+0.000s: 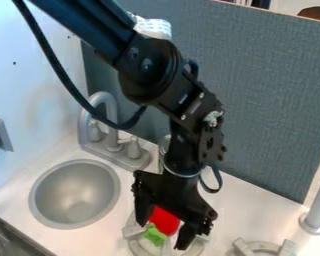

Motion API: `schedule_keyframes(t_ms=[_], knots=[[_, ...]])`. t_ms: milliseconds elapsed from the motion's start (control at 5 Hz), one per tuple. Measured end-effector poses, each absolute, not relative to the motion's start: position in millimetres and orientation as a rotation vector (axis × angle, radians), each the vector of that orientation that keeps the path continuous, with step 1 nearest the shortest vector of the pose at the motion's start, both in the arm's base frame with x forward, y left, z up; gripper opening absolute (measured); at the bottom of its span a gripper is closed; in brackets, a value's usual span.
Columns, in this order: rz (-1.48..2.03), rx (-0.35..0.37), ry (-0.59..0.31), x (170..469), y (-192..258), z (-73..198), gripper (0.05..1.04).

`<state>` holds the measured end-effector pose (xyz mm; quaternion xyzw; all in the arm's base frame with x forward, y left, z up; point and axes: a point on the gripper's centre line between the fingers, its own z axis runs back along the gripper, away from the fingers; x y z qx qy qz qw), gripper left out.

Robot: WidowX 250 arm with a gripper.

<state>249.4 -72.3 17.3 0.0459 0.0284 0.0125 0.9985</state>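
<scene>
My gripper hangs over the counter's front part, above a stove burner. It stands open, its two black fingers wide apart. Between them is a red toy piece, with a green star-shaped part at its lower left. The red piece lies close to both fingers; whether they touch it I cannot tell. The gripper's body covers the upper edge of the red piece, and the right finger covers part of the burner.
A round grey sink is at the left, with a grey faucet behind it. At the lower right are another burner and an upright grey post. A grey-blue panel stands behind the counter. Behind the gripper is a clear container.
</scene>
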Motion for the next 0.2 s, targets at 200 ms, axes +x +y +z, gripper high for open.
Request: schedule_keyframes(t_ms=[200], knots=[[0.009, 0.076, 0.097, 246.9, -73.9, 4.0, 1.000]])
